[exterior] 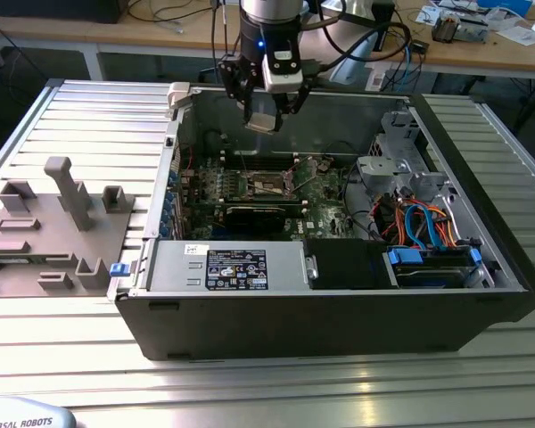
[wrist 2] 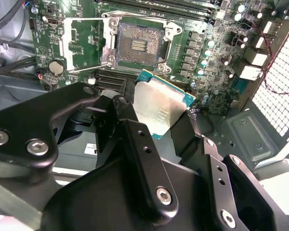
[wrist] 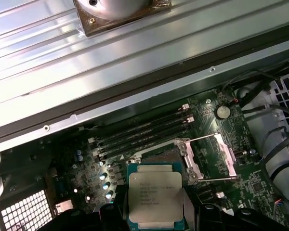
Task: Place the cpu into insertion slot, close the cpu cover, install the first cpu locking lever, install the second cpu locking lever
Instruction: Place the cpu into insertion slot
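Second wrist view shows the hand [wrist 2: 161, 114] clamped on two opposite edges of the square cpu [wrist 2: 159, 107], whose metal top faces the wrist. The uncovered insertion slot [wrist 2: 139, 45] lies below the hand, apart from the chip.

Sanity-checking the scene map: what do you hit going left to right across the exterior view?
From the left: grey fixture plate → blue clip → gripper holding the cpu → metal drive cage.
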Available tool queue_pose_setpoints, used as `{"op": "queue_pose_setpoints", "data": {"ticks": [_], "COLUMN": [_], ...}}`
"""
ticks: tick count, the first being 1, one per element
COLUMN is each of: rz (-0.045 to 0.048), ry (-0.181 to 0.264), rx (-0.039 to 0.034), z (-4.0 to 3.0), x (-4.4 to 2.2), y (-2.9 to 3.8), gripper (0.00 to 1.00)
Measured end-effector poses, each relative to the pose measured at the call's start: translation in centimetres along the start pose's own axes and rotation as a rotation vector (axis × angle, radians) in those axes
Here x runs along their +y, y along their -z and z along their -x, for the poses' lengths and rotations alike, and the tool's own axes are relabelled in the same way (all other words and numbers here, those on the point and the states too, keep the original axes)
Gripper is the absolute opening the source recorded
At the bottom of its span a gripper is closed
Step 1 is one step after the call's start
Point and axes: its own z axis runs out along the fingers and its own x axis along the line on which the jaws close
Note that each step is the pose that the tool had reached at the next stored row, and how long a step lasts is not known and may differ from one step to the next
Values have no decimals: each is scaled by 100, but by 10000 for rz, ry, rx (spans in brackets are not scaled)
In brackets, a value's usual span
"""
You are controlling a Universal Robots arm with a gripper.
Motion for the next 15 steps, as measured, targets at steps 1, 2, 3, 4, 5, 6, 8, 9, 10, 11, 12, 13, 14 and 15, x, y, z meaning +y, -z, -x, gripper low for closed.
{"op": "queue_pose_setpoints", "data": {"ticks": [1, 2, 3, 4, 5, 6, 8, 9, 10, 11, 12, 13, 14, 15], "rz": [2, 4, 5, 6, 7, 9, 11, 13, 14, 15, 16, 17, 18, 19], "ry": [-58, -152, -234, -300, -359, -422, -542, -607, -659, -727, -776, -822, -872, -914], "rx": [-5, -13, -21, -27, -32, -38, -48, -54, -58, -65, -69, -73, -78, -81], "z": [0, 0, 0, 0, 0, 0, 0, 0, 0, 0, 0, 0, 0, 0], "x": [0, 0, 0, 0, 0, 0, 0, 0, 0, 0, -1, 0, 0, 0], "y": [-1, -1, -1, -1, -2, -2, -3, -4, -4, -4, -5, -5, -5, -6], "gripper": [54, 54, 54, 54, 54, 54, 54, 54, 54, 54, 54, 54, 54, 54]}}
